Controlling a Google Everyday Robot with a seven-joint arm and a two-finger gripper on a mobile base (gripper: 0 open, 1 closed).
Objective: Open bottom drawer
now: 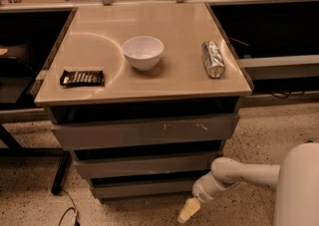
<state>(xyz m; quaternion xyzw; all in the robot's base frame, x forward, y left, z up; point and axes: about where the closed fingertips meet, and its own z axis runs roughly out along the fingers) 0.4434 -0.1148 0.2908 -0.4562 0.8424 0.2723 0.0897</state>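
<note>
The bottom drawer [142,188] is the slimmest grey front, lowest of three under the beige table top, and it looks closed. My gripper [188,210] hangs low at the end of the white arm [239,174], just left of and slightly in front of the bottom drawer's right end, near the floor. Its pale fingertips [185,213] point down and to the left.
On the table top [179,78] lie a white bowl [143,52], a tipped silver can [213,58] and a dark snack bar [82,77]. The top drawer [144,131] has pale scratch marks; the middle drawer [144,164] sits below it. A black cable [67,214] lies on the speckled floor.
</note>
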